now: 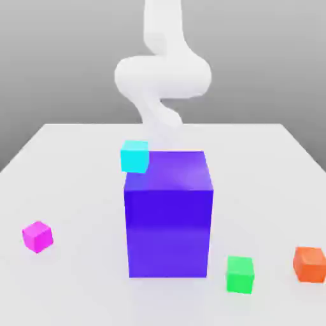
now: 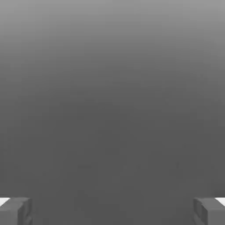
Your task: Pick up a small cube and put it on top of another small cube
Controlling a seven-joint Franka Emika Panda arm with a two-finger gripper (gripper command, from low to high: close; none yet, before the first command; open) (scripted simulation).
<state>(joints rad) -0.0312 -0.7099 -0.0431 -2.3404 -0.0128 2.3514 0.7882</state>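
The exterior view looks from in front of the surface, slightly above, facing the arm from fairly close. The hand view looks out past the tool's fingertips into grey background; the views share no common object.

A large blue-violet block stands upright near the middle of the white table, its top face level and its front face toward the exterior view. The table surface extends around the block on all sides. Behind the table is a plain grey backdrop.
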